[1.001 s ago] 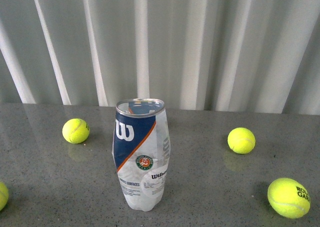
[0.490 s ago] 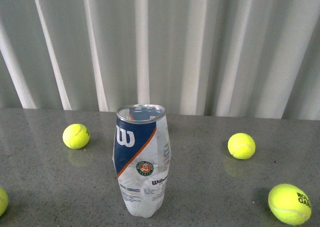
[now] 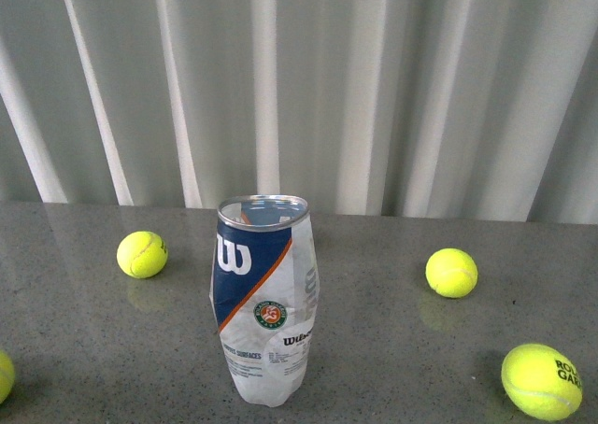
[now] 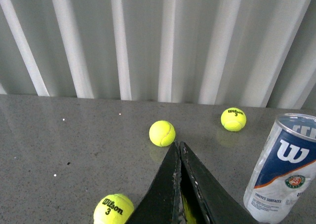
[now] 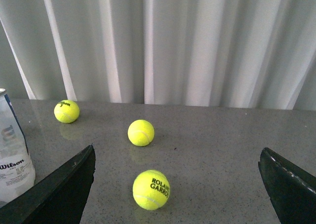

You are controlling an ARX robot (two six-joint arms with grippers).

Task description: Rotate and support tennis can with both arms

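Observation:
The tennis can (image 3: 266,298) stands upright in the middle of the grey table, its clear wall dented, blue Wilson label facing me and silver rim on top. Neither arm shows in the front view. In the left wrist view the can (image 4: 283,172) stands off to one side of my left gripper (image 4: 178,146), whose black fingers are shut tip to tip with nothing held. In the right wrist view only an edge of the can (image 5: 12,150) shows beside one finger. My right gripper (image 5: 177,160) stands wide open over the table, apart from the can.
Yellow tennis balls lie around the can: one at the left (image 3: 142,254), one at the right (image 3: 451,272), one at the front right (image 3: 541,381), one cut off at the left edge (image 3: 5,375). A ROLAND GARROS ball (image 5: 151,189) lies between my right fingers. White curtain behind the table.
The front view has shifted slightly, so the can and balls sit a little lower in the picture than a second ago. In the last half second nothing has moved.

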